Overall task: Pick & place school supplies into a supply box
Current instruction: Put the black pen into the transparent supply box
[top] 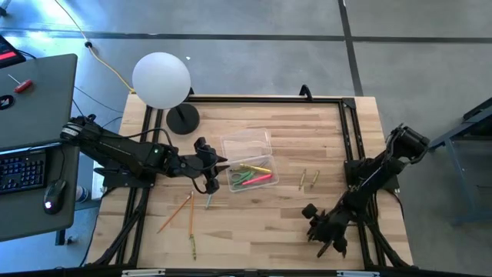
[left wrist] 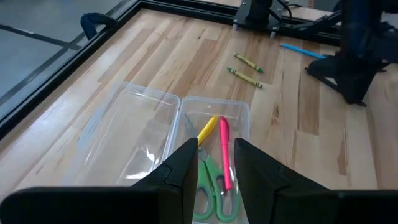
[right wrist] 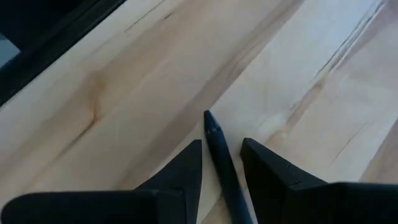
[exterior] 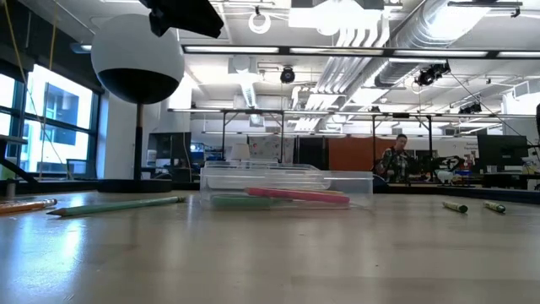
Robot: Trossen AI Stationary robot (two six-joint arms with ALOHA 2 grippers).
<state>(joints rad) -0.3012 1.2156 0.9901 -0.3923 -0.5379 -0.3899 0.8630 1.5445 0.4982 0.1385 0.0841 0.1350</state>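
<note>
Near the table's middle, the supply box (top: 247, 160) lies open, its clear lid folded flat toward the far edge beside the white globe lamp (top: 161, 79). Inside the tray rest green-handled scissors (left wrist: 208, 186), a pink pen (left wrist: 224, 149) and a yellow piece (left wrist: 208, 129). The left gripper (left wrist: 214, 155) hovers well above the box's near-left end, jaws parted with nothing between them, the scissors showing through the gap. Beside it, toward the front-left corner, an orange pencil (top: 175, 213) and a green pencil (top: 192, 231) lie on bare wood, well apart from the box. Two small yellow-green pieces (top: 309, 179) sit to the box's right, with open wood all around them. Close to the front-right edge, the right gripper (right wrist: 221, 155) hangs low over the table (top: 261, 231), its fingers spread to either side of a black pen (right wrist: 221, 155); whether they touch it cannot be told. Black frame rails border the table's far and side edges.
</note>
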